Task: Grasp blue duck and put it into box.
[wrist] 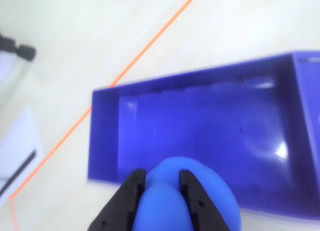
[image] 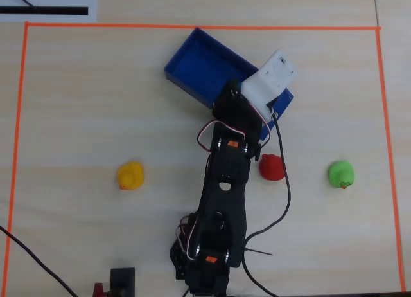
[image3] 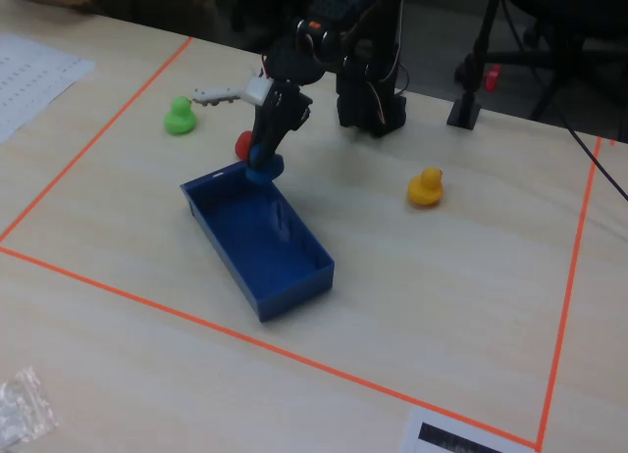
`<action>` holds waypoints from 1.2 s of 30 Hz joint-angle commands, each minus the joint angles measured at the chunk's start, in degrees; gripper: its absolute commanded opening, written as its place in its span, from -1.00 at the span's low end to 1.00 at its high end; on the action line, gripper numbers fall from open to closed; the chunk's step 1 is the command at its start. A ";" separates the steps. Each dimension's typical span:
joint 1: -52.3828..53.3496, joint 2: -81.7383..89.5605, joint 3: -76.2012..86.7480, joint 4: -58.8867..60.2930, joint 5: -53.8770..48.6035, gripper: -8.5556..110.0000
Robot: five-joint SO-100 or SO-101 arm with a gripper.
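Gripper (wrist: 159, 183) is clamped on the blue duck (wrist: 187, 201), both black fingers (wrist: 131, 191) pressed against its sides in the wrist view. Duck is held above the near wall of the box (wrist: 102, 141), at one short end; in the fixed view it hangs over the far end of the box (image3: 294, 281), not touching the floor. Red duck (image: 271, 168) sits just beside the arm, green duck (image: 341, 174) and yellow duck (image: 130, 175) well apart on the table (image: 77, 104), inside the orange tape line (image: 192, 26).

Robot lab, orange tape border (image: 192, 27), desk (image: 83, 104)
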 commanded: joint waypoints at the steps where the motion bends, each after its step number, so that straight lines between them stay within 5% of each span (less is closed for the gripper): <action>1: 0.26 -6.68 -1.49 -8.96 0.09 -0.67; 8: 0.62 -8.00 -1.49 -5.27 -2.64 -0.34; 13: -1.58 8.44 5.71 7.73 -5.80 -0.85; 22: -15.38 56.43 33.84 37.71 -11.51 -0.85; 29: -13.71 69.26 49.92 48.52 -23.12 -0.85; 36: -12.92 69.52 51.94 47.55 -24.43 -0.85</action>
